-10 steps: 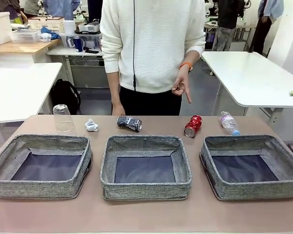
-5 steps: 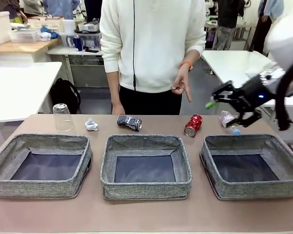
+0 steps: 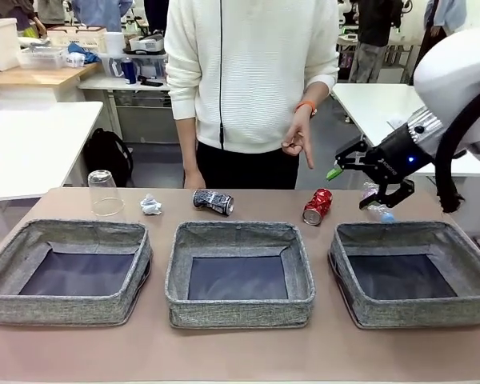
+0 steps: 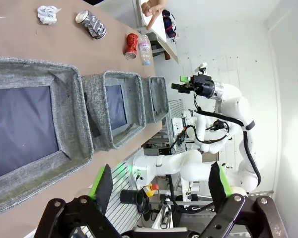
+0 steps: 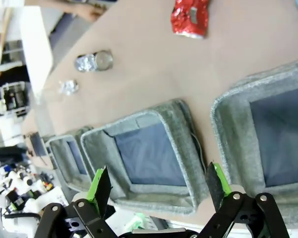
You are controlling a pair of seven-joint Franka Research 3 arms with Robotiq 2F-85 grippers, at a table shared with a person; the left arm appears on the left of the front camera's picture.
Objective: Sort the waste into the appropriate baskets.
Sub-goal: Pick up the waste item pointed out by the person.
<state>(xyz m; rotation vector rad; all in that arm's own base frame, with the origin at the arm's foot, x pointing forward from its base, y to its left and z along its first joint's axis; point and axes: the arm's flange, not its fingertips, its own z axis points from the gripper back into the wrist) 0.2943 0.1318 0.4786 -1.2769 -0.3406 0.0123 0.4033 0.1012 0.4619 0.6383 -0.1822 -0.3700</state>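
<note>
Tabletop (image 3: pixel 240 346): bottle (image 3: pixel 379 211) partly behind right gripper (image 3: pixel 350 189)

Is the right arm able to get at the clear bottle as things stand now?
Probably yes. The right gripper hangs open just by the clear bottle, with nothing between them; the person's hand is off to the side.

Baskets (image 3: pixel 238 308) showing rough woven cloth; red can (image 3: pixel 316 206) gleaming, glossy metal; cup (image 3: pixel 105 194) looking smooth clear plastic.
</note>
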